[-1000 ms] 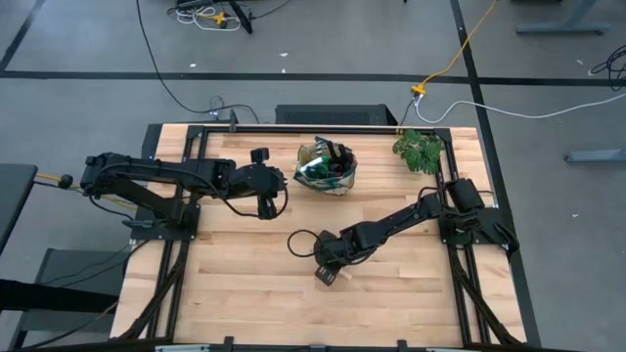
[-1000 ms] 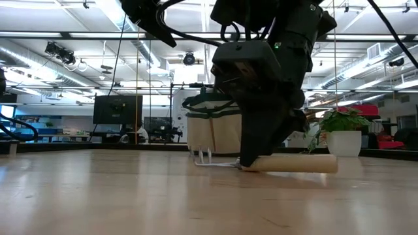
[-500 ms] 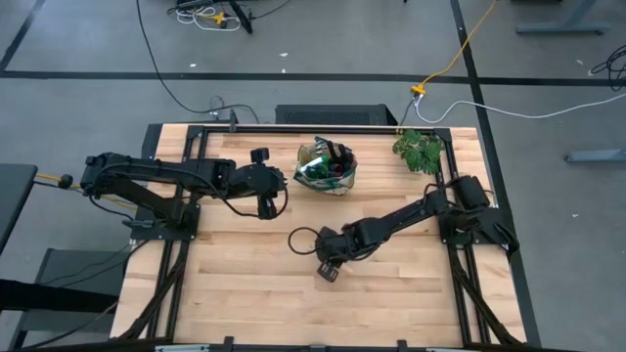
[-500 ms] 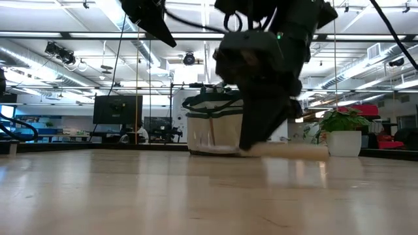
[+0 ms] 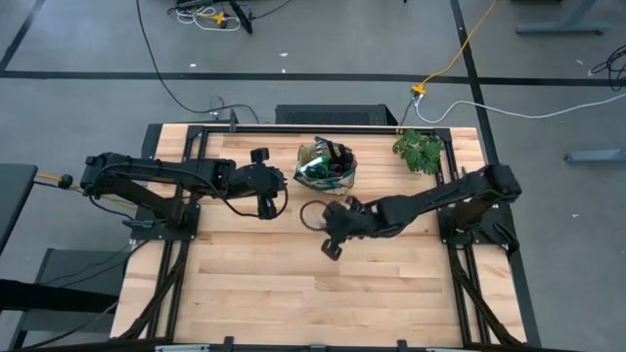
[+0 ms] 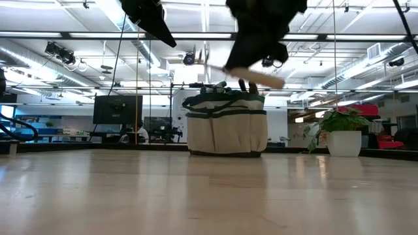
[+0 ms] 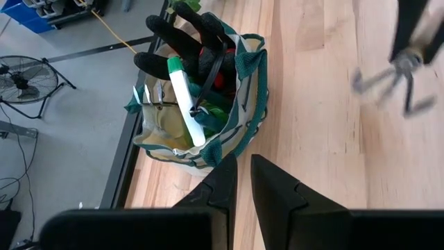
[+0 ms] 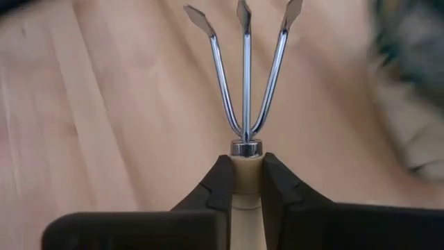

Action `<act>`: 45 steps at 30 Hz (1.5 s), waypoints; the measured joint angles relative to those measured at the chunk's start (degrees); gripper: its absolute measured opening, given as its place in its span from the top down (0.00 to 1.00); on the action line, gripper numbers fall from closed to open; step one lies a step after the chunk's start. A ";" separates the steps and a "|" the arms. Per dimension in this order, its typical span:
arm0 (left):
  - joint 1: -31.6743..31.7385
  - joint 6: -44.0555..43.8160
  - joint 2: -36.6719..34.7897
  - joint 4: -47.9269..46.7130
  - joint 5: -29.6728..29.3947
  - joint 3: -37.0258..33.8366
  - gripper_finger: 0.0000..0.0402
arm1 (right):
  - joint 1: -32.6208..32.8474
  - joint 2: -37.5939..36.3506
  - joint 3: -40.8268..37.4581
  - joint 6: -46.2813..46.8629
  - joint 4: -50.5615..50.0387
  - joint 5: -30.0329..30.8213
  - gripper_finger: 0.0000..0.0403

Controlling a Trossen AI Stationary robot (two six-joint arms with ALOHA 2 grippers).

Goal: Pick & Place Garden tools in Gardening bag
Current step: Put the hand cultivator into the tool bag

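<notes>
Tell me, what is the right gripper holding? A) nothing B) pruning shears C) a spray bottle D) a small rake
D: the right gripper is shut on the wooden handle of a rake with three metal prongs, lifted clear of the table.

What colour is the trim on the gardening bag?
Dark green trim on the beige gardening bag; clearest in the low view.

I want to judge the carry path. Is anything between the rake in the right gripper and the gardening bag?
Nothing visible blocks it. The right gripper holds the mini rake above the table, near the gardening bag. The left gripper waits on the bag's other side. Gloves and a bottle fill the bag.
</notes>
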 joint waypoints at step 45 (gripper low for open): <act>-0.02 -4.73 0.00 -11.93 -2.70 0.00 0.88 | -6.40 -6.31 -4.93 -11.83 1.82 14.30 1.00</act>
